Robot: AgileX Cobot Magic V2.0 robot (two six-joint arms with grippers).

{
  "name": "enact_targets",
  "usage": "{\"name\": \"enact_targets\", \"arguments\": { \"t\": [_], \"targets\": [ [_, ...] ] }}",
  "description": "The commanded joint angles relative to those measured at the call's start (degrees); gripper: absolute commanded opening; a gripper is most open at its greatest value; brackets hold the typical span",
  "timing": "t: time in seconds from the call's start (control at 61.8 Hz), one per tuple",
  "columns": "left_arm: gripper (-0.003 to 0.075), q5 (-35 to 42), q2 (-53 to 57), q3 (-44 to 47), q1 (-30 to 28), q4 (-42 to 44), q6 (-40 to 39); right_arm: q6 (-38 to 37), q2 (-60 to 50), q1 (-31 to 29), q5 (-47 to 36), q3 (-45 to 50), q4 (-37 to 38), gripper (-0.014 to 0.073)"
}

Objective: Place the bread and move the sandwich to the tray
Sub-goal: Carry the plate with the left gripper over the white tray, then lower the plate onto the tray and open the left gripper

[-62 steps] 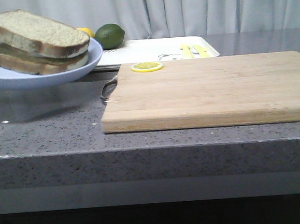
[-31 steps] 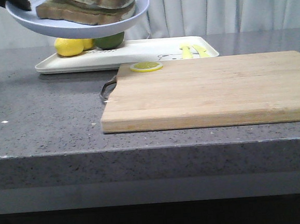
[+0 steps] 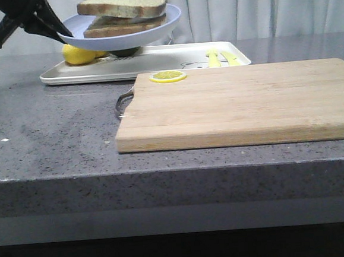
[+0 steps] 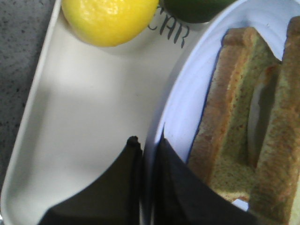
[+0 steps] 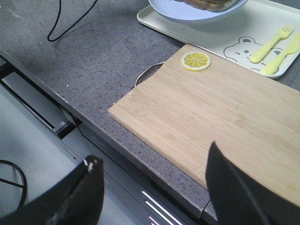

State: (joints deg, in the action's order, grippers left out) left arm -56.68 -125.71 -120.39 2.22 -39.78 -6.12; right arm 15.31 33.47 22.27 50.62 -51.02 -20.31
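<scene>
Grey surface [image 3: 53, 138] carries the white tray [image 3: 155, 63], printed "CAR". My left pincer [image 4: 146, 145] pinches the blue plate [image 3: 152, 24] above it, sandwich [image 3: 122, 14] aboard: greenish-tan slices, brown crusts. My right pincer [image 5: 152, 180] is spread, holding nothing.

lime [image 3: 124, 51] mostly hidden behind plate [image 3: 152, 27]

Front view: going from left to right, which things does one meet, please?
Black left gripper → yellow whole lemon → pale blue round plate carrying the brown-crusted sandwich → yellow lemon slice → yellow cutlery on the white rectangular tray → far end of the wooden cutting board.
</scene>
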Motion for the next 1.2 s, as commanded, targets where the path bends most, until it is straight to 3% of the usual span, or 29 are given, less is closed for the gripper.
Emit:
{"name": "enact_targets", "arguments": {
  "t": [0.0,0.631,0.744,0.938,1.18],
  "targets": [
    [-0.0020,2.49,1.96,-3.98,0.46,-6.01,-1.36,0.25,0.05,-0.28,-3.98,-1.14,-0.84,0.0487],
    [-0.0013,-3.21,-0.48,-4.85,0.46,-4.52,-1.36,0.25,0.05,-0.28,-3.98,-1.14,-0.84,0.0487],
    [0.0067,-3.34,-0.48,-5.35,0.46,-4.52,-1.36,0.25,0.05,-0.28,-3.98,-1.14,-0.84,0.0487],
    [0.0305,-3.57,-0.32,-5.57,0.24,-4.52,-1.36,0.25,0.05,-0.28,-3.98,-1.14,-0.84,0.0487],
    [0.0314,-4.52,2.76,-5.57,-1.36,-3.74,-0.47,0.25,0.05,-0.28,-3.98,-1.14,-0.84,0.0487]
  ]
}}
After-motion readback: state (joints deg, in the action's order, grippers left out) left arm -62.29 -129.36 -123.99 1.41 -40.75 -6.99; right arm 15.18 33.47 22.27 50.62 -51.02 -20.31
